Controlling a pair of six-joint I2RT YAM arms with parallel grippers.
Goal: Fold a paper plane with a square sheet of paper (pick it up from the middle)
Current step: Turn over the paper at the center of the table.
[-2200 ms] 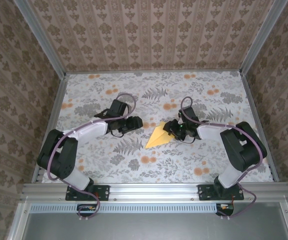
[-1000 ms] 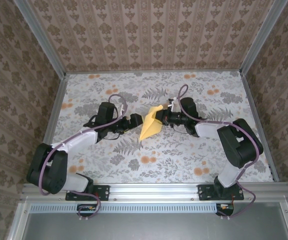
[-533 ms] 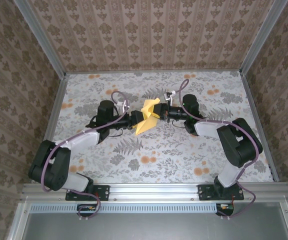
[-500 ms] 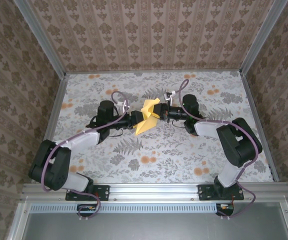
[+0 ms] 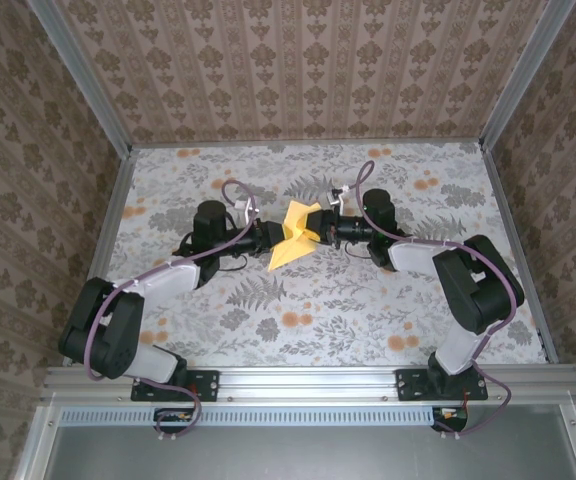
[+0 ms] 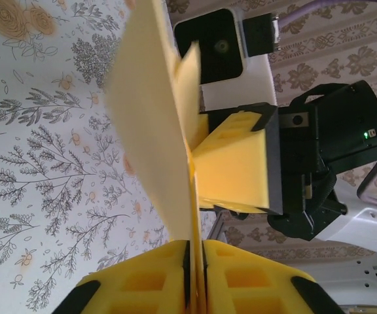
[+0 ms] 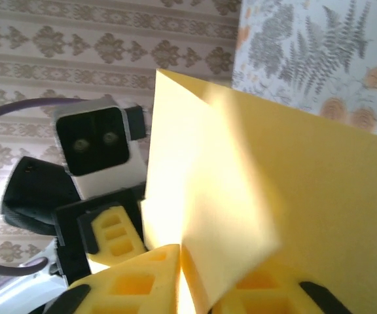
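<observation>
**Left gripper.** The left gripper (image 5: 267, 238) sits just left of centre in the top view. In the left wrist view, the left gripper (image 6: 195, 278) occupies the bottom edge of the frame. Its two yellow pads (image 6: 143, 281) are pressed together, with a thin edge of the paper plane (image 6: 149, 118) clamped between them. The grip is closed on the paper.

**Right gripper.** The right gripper (image 5: 320, 229) sits just right of centre in the top view and faces the left one. In the right wrist view, the right gripper (image 7: 185, 288) lies along the bottom edge, and the paper plane (image 7: 293, 183) passes between its yellow fingers (image 7: 133, 281). A bright slit shows at the meeting point, so it cannot be determined whether the fingers press on the paper. In the left wrist view, one yellow finger of this gripper (image 6: 234, 167) lies against the right face of the paper (the opposite finger is hidden behind the sheet).

**Work piece.** The paper plane (image 5: 290, 240) is at the centre of the top view, between the two grippers and raised off the table (image 5: 368, 300). It is partly folded. One point is directed toward the lower left of the frame, and two flaps stand up toward the upper right.

**Surroundings.** The table carries a fern-and-flower print. Patterned walls (image 5: 298, 70) enclose it on three sides.
</observation>
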